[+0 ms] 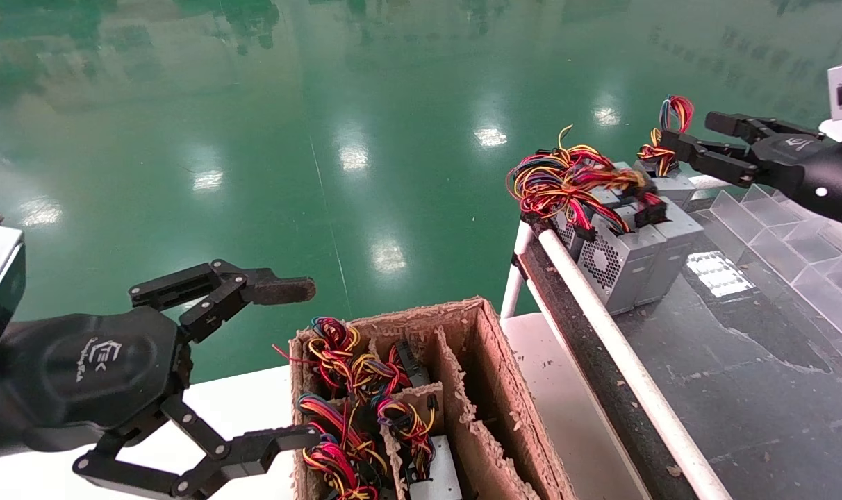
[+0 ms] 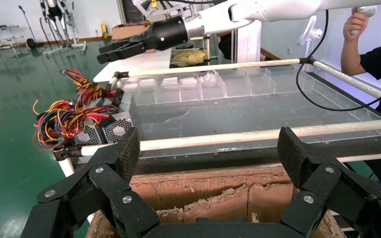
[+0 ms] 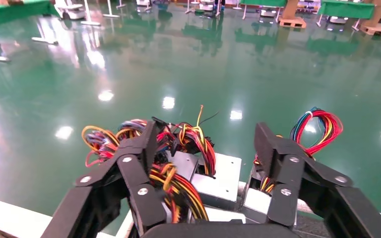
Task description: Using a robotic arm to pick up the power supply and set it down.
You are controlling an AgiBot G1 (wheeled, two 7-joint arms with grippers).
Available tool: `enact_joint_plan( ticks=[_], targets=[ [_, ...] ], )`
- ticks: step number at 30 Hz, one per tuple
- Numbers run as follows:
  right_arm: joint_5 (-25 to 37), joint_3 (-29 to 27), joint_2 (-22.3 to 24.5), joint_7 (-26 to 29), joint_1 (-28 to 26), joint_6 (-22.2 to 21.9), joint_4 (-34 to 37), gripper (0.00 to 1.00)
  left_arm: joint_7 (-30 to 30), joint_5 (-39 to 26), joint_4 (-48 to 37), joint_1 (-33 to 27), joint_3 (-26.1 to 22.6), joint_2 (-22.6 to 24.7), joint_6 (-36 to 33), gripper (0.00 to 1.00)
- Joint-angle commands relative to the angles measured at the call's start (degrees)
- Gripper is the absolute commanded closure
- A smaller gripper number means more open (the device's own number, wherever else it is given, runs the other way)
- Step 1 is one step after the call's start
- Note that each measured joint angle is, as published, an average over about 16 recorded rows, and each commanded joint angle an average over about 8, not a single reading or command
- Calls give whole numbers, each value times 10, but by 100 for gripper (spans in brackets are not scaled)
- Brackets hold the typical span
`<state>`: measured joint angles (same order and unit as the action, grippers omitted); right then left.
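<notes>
Several grey power supplies (image 1: 626, 258) with honeycomb vents stand in a row at the far left corner of the dark table (image 1: 740, 361), their red, yellow and blue wires (image 1: 567, 177) piled on top. My right gripper (image 1: 686, 133) hovers open just above the far end of the row, with nothing held. In the right wrist view, this gripper (image 3: 206, 134) straddles a power supply's grey top (image 3: 218, 173) from above, not touching it. My left gripper (image 1: 306, 362) is open and empty beside a cardboard box (image 1: 480, 361); in the left wrist view, it (image 2: 208, 141) faces the box's rim.
The divided cardboard box holds more wired power supplies (image 1: 351, 417). A white rail (image 1: 601, 319) runs along the table's left edge. Clear plastic bins (image 1: 796, 236) line the table's right side. A person (image 2: 372, 44) stands behind the table. Green floor lies beyond.
</notes>
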<state>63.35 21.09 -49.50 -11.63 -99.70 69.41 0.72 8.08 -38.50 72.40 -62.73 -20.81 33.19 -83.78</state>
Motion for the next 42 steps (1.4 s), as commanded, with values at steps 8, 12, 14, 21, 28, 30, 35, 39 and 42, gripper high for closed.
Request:
enact_joint_plan(
  ticks=[8,12,14,21,28,30,35,39,42],
  targets=[
    [-16,-8,13,31,11,14,-27,0,0,0,0,0,0,0,0,0],
    [-30,-11,22,45,36,24,-75,0,0,0,0,0,0,0,0,0],
    [-37,-12,27,52,49,29,-99,0,0,0,0,0,0,0,0,0],
    [-61,-17,43,75,94,48,-187,0,0,0,0,0,0,0,0,0],
    [-85,-23,59,98,139,66,-274,0,0,0,0,0,0,0,0,0],
    [-92,-24,64,105,152,71,-299,0,0,0,0,0,0,0,0,0],
    [-109,-28,75,122,184,84,-362,0,0,0,0,0,0,0,0,0],
    [-123,-31,84,135,210,94,-412,0,0,0,0,0,0,0,0,0],
    [-134,-33,91,145,230,102,-449,0,0,0,0,0,0,0,0,0]
  ],
)
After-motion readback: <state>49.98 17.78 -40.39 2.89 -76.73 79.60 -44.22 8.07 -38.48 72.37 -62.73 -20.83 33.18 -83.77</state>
